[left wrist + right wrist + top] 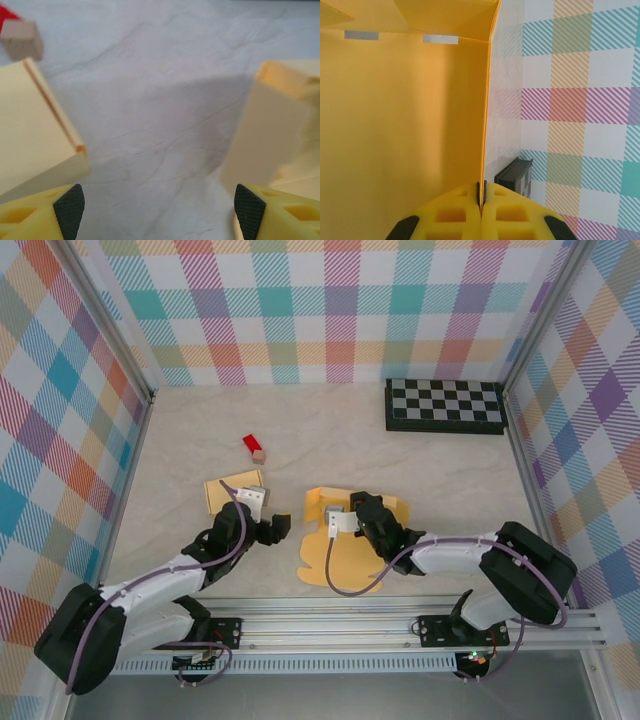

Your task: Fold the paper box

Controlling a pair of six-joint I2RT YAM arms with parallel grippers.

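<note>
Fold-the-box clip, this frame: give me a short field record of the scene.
left jaws: open, empty, over the table, between flat paper piece and paper box
right jaws: shut on a panel edge of the paper box
box state: partly raised, near flap flat, not yet folded
elsewhere: red block, checkerboard

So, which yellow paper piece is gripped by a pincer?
The larger piece in the middle: the shut right pincer pinches its edge; the smaller left piece lies free.

Top camera looks down; wrist cameras closely face paper box (pixel 335 540).
</note>
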